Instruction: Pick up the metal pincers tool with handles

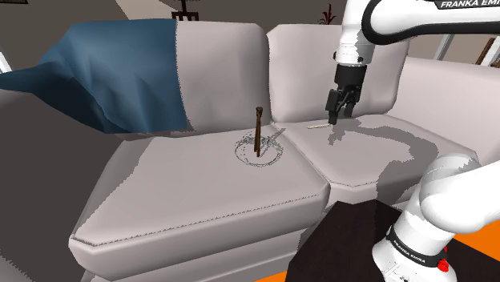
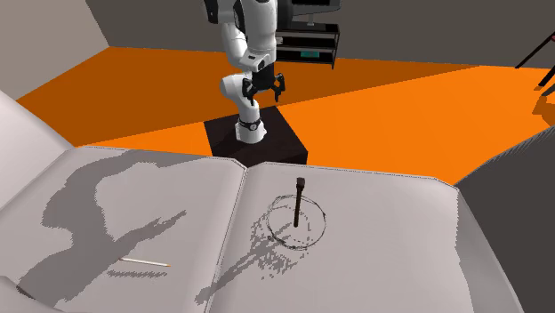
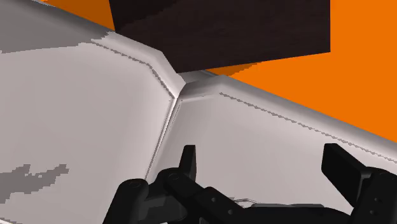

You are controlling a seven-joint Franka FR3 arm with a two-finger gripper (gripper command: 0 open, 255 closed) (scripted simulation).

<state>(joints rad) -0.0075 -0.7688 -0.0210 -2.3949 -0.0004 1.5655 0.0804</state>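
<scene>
Black gripper (image 3: 261,156), two fingers spread apart and grasping nothing, poised over a pale grey sofa (image 3: 76,114).

In the shoulder view the gripper (image 1: 340,108) hangs above the right seat cushion, close to the backrest. The pincers (image 1: 259,130), thin and dark brown, stand upright on the left seat cushion inside a sketchy dark ring (image 1: 258,151), left of the gripper and apart from it. A thin pale stick (image 1: 319,126) lies flat on the right cushion, between pincers and gripper. A blue blanket (image 1: 128,76) drapes over the far left backrest. The white arm (image 1: 449,16) bears the black letters "FRANKA EM". Its dark stand (image 2: 258,142) sits on an orange floor (image 2: 400,98).
</scene>
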